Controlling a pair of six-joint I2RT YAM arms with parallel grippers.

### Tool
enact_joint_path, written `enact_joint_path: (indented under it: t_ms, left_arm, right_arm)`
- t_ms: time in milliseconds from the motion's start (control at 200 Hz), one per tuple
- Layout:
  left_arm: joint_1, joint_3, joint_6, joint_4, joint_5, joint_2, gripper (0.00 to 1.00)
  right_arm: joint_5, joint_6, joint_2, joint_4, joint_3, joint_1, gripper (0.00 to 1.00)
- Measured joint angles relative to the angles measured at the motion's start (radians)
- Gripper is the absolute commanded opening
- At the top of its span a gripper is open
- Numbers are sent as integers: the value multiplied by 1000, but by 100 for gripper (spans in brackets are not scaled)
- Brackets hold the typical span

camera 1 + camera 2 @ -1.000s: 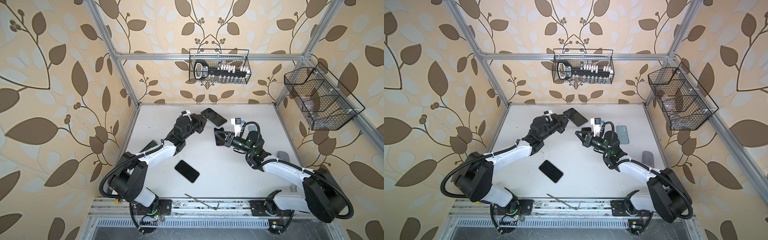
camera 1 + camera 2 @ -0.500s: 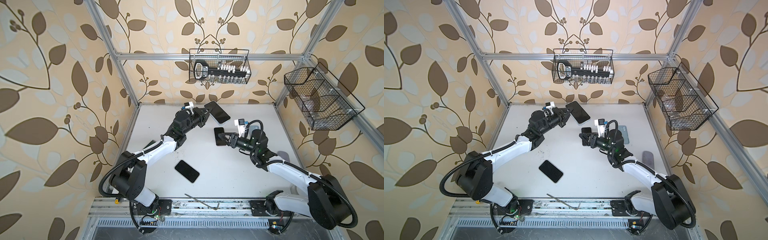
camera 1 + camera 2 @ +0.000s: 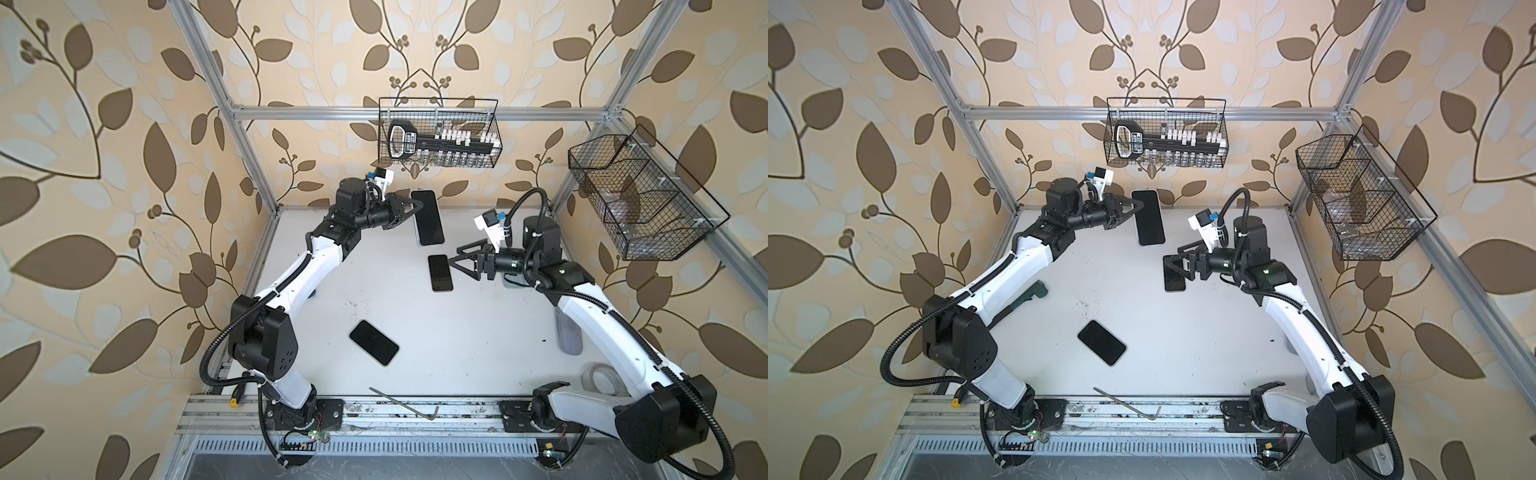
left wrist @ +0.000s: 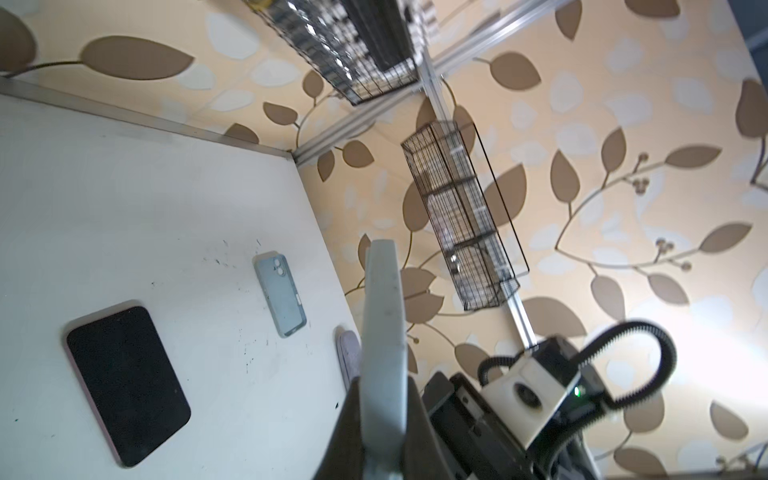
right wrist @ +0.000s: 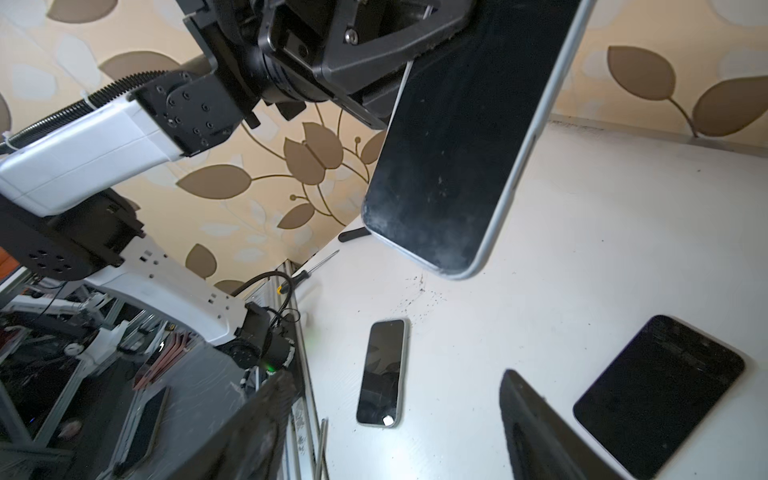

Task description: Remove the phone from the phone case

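My left gripper (image 3: 415,205) (image 3: 1140,204) (image 4: 382,395) is shut on the long edge of the phone case (image 3: 428,224) (image 3: 1148,224) (image 4: 382,316) (image 5: 457,158). It holds the case in the air near the back wall. The case has a pale blue-grey rim and a matte, dusty dark face. The phone (image 3: 440,273) (image 3: 1174,280) (image 4: 124,386) (image 5: 660,399), black with a pinkish rim, lies flat on the white table. Just right of it my right gripper (image 3: 455,254) (image 3: 1172,255) (image 5: 397,374) hangs open and holds nothing.
A second black phone (image 3: 374,343) (image 3: 1101,343) (image 5: 384,374) lies toward the front. A light blue case (image 4: 280,295) and a lavender case (image 4: 347,353) lie at the table's right side. Wire baskets (image 3: 438,133) (image 3: 640,199) hang on the walls. An Allen key (image 3: 403,401) rests on the front rail.
My right gripper has opened and drawn back to the right. The left gripper has carried the case up and toward the back wall.
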Motion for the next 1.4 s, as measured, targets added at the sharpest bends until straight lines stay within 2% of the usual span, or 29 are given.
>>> enact_joint_path:
  t_ms: [200, 395, 530, 754, 1069, 1399]
  left_arm:
    - [0, 43, 220, -164, 147, 2, 0]
    - [0, 43, 304, -233, 204, 9, 0]
    - [0, 42, 304, -222, 226, 9, 0]
    - [0, 17, 273, -144, 251, 9, 0]
    - [1, -22, 219, -78, 275, 8, 0]
    - [0, -37, 183, -30, 282, 6, 0]
  right_arm:
    - [3, -218, 107, -288, 169, 23, 73]
    - [18, -304, 161, -396, 183, 89, 65]
    - [19, -321, 183, -401, 183, 141, 59]
    - [11, -314, 203, -363, 183, 168, 41]
    - [-18, -291, 218, -315, 182, 158, 35]
    - [-70, -260, 219, -243, 169, 128, 34]
